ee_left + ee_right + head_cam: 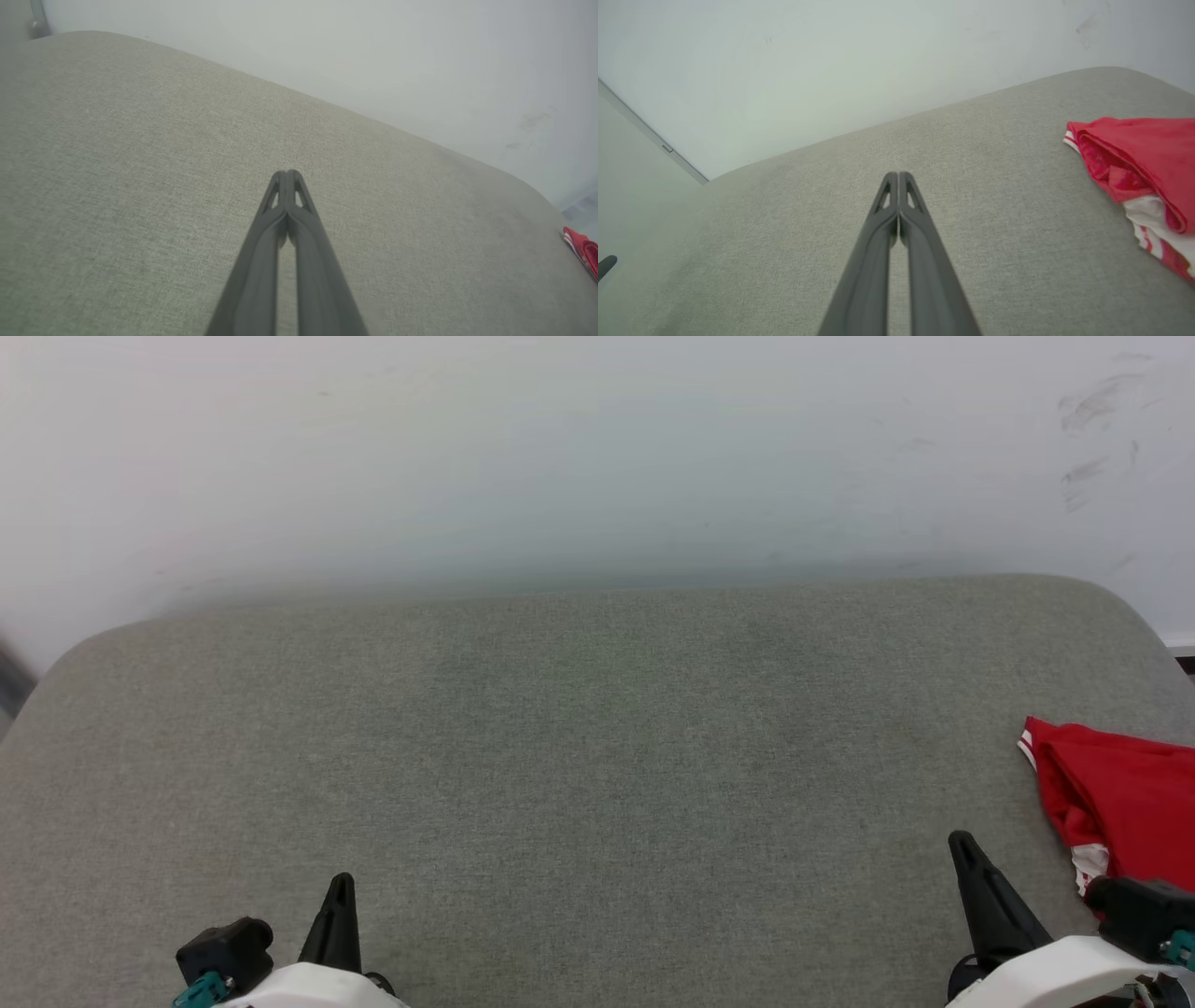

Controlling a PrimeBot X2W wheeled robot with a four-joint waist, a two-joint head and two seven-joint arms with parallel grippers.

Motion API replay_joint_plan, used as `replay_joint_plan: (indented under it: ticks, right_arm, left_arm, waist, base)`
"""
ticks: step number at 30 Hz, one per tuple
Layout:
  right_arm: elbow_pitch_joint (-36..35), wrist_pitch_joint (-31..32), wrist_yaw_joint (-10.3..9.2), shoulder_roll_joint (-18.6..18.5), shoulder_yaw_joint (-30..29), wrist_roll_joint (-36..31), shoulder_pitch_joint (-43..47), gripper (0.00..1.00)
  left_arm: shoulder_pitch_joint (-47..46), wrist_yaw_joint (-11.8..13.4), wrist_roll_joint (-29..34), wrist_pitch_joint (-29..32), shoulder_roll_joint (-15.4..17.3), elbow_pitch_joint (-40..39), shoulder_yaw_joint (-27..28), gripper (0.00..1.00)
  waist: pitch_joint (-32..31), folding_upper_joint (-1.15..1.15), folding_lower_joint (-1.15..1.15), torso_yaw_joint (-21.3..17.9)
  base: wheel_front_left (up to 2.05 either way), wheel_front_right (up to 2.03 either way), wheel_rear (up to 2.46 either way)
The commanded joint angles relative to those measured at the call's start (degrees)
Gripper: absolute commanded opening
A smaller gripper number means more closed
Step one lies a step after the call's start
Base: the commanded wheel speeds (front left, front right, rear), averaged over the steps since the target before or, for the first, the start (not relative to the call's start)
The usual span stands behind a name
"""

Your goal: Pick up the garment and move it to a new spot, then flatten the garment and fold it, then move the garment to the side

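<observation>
The garment [1120,793] is a bunched red shirt with white striped trim, lying at the right edge of the grey surface. In the right wrist view the garment [1139,163] sits off to the right, apart from the fingers, and in the left wrist view a red corner of the garment [584,249] peeks in at far right. My right gripper [962,845] is shut and empty, just left of the shirt. My left gripper [342,882] is shut and empty at the lower left. Both wrist views show the fingers pressed together, left gripper [288,173] and right gripper [898,175].
A wide grey fabric surface [579,756] with rounded far corners spreads ahead, backed by a pale wall [597,448] with scuff marks at upper right. The left gripper's dark tip [606,267] shows at the far left of the right wrist view.
</observation>
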Motion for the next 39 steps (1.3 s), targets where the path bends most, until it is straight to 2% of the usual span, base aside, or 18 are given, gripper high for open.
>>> replay_joint_plan:
  ticks: [1,17,39]
  right_arm:
    - [-0.3,0.2,0.01,-0.2,-0.3,2.1,-2.1,0.00]
    - [3.1,0.4,0.00,-0.3,-1.0,17.3,-4.6,0.00]
    - [7.0,0.8,0.00,-0.4,-2.0,34.2,-7.5,0.00]
  left_arm:
    - [-1.7,-0.5,-1.7,0.3,0.1,-0.7,0.9,0.00]
    - [-3.3,-3.3,-14.0,4.1,-1.7,-0.5,4.4,0.00]
    - [-5.1,-6.4,-27.9,8.3,-3.7,-0.2,8.3,0.00]
  waist:
    - [0.0,0.00,0.00,0.0]
    - [0.5,0.00,0.00,0.4]
    - [1.2,0.00,0.00,1.0]
  base:
    - [0.00,0.00,0.00]
    - [0.00,0.00,0.00]
    - [0.00,0.00,0.00]
